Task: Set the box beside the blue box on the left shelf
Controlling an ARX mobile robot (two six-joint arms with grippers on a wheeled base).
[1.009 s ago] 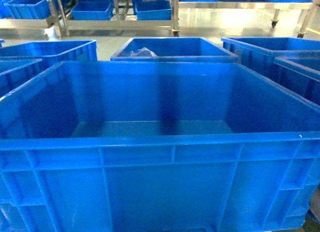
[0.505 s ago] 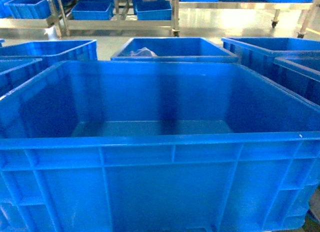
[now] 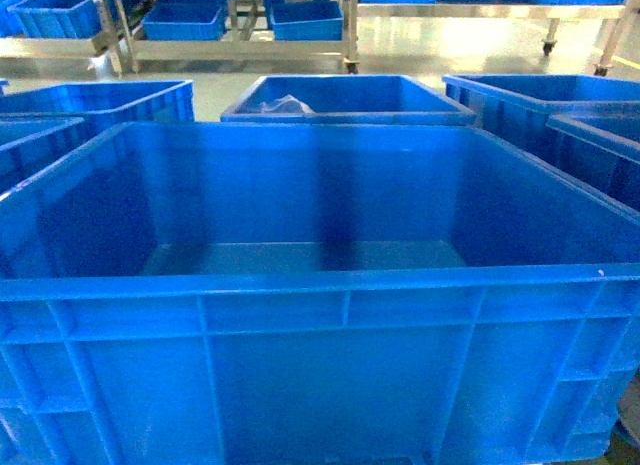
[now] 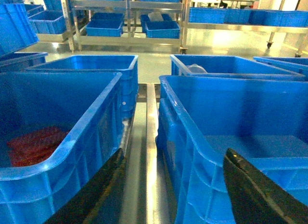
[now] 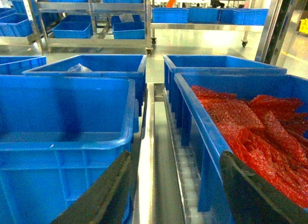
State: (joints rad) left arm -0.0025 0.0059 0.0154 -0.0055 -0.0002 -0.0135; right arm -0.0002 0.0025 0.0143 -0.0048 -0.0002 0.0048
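The empty box (image 3: pixel 320 285) sits square at the near edge of the roller shelf (image 5: pixel 185 185), between 2 neighbouring crates: the left crate (image 4: pixel 57 137) and the right crate (image 5: pixel 250 132) holding red mesh. The left gripper (image 4: pixel 171 185) and right gripper (image 5: pixel 175 185) each hang with fingers spread apart over a gap beside it, clamped on nothing. Since the shelf's rollers turn freely, I judge a nudge could roll the box away; against 1.0 s ago, nothing has visibly shifted.
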